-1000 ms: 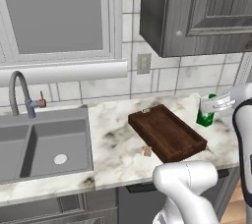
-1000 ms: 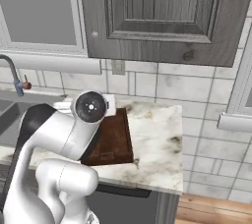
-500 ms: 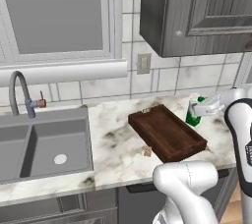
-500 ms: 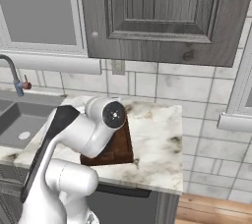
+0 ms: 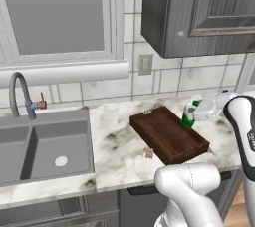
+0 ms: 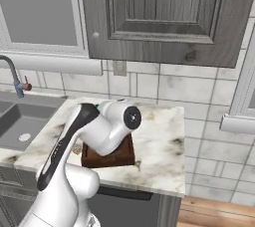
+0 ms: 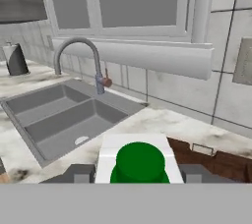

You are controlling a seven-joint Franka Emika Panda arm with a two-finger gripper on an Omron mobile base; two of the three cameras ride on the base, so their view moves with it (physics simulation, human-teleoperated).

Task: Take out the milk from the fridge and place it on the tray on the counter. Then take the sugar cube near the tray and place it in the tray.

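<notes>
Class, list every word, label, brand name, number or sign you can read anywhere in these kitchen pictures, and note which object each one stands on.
None: no readable text appears in any view.
The milk, held in the end effector over the tray, shows plain green and white faces, no print.
The wall outlet, cabinets and faucet bear no markings.

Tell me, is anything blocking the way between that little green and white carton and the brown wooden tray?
Nothing visible. The green-and-white milk carton, held in the gripper, hangs at the far right rim of the dark brown wooden tray, whose floor looks bare.
</notes>
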